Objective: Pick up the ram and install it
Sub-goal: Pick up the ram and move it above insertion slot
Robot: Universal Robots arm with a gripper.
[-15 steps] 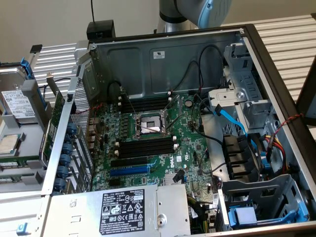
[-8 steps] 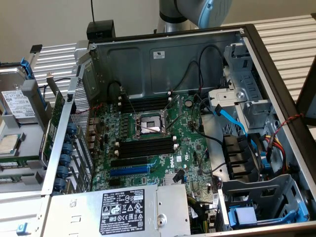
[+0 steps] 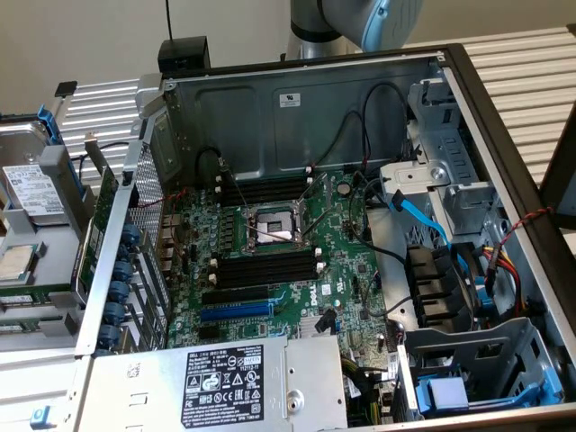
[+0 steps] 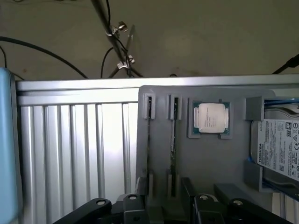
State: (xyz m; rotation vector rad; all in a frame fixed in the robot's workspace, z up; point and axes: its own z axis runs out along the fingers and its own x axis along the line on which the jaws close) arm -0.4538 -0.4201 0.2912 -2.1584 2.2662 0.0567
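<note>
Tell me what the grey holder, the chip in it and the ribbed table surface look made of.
The grey holder: likely matte plastic, perhaps printed; flat, dull, no glare.
The chip: metal lid with a soft silvery sheen, on a greenish board edge.
The ribbed table surface: probably bare aluminium; pale silver grooves with bright reflections.

A plain beige wall (image 3: 90,40) takes the upper left of the exterior view, softly and evenly lit. A ribbed aluminium table (image 3: 526,76) shows in the upper right corner and again at mid left. In the wrist view its ribbed top borders a dull tan floor (image 4: 210,42) crossed by thin black cables (image 4: 42,50).
</note>
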